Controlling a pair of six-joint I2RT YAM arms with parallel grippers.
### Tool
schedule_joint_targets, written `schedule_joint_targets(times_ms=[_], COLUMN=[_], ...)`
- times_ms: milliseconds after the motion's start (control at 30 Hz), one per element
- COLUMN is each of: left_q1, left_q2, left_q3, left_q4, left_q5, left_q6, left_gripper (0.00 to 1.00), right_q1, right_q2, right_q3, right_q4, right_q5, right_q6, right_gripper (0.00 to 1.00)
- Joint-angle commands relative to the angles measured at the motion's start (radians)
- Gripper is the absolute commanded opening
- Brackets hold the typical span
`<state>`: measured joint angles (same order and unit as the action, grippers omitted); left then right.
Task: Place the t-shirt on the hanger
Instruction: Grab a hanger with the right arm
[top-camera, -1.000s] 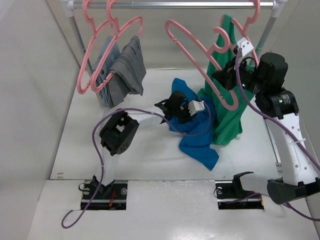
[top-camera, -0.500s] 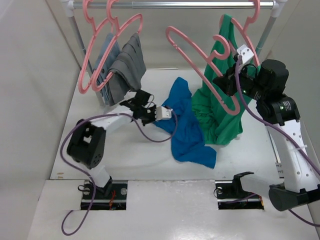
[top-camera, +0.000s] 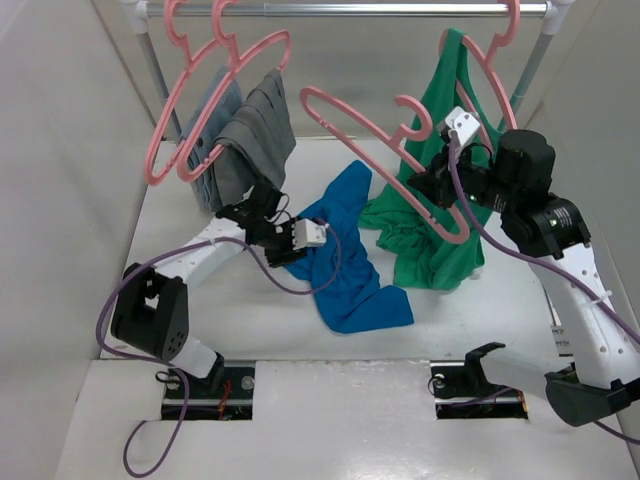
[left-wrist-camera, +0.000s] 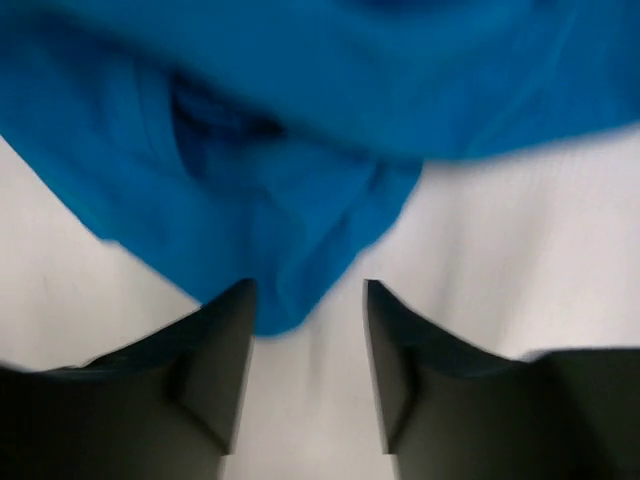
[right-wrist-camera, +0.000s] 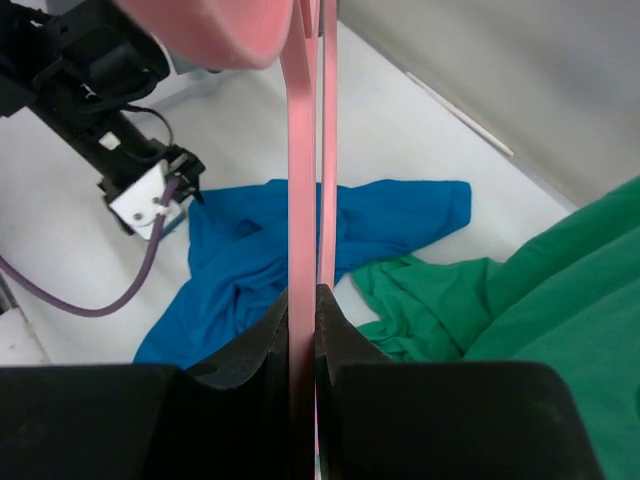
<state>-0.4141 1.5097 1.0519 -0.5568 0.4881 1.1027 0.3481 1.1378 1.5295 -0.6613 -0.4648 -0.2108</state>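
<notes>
The blue t-shirt (top-camera: 345, 255) lies crumpled on the white table, mid-centre. My left gripper (top-camera: 303, 235) is at its left edge, low over the table. In the left wrist view the gripper (left-wrist-camera: 310, 300) is open, and a fold of the t-shirt (left-wrist-camera: 290, 200) reaches just between the fingertips, close to the left finger. My right gripper (top-camera: 432, 185) is shut on the bare pink hanger (top-camera: 375, 125) and holds it in the air above the t-shirt's right part. In the right wrist view the hanger (right-wrist-camera: 302, 200) runs upright through the shut gripper (right-wrist-camera: 315, 295), with the t-shirt (right-wrist-camera: 280, 250) below.
A metal rail (top-camera: 350, 10) spans the back. Pink hangers with grey garments (top-camera: 245, 135) hang at the left. The green tank top (top-camera: 430, 225) hangs from its pink hanger at the right and drapes onto the table beside the t-shirt. Walls close in on both sides.
My left arm swung left and the t-shirt slid left with it, away from the green top. My right arm carried the hanger left and slightly lower.
</notes>
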Motion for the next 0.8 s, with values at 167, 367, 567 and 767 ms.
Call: schedule_joint_targets(times_ms=[167, 367, 567, 767], left_q1=[-0.094, -0.094, -0.094, -0.103], left_q2=[0.055, 0.199, 0.254, 0.274], left_q3=[0.039, 0.125, 0.169, 0.122], left_q4=[0.357, 0.417, 0.400, 0.371], left_q5=[-0.038, -0.147, -0.158, -0.158], left_q6=[-0.513, -0.564, -0.507, -0.451], left_gripper=[0.36, 0.38, 0.40, 0.32], right_q1=[0.078, 0.088, 0.088, 0.088], right_q2=[-0.018, -0.027, -0.007, 0.002], right_q3=[0.014, 0.023, 0.047, 0.057], right_q4=[0.011, 0.002, 0.002, 0.002], right_q5=[0.087, 0.120, 0.120, 0.120], right_q6=[-0.013, -0.013, -0.022, -0.042], right_gripper=[0.00, 0.00, 0.00, 0.00])
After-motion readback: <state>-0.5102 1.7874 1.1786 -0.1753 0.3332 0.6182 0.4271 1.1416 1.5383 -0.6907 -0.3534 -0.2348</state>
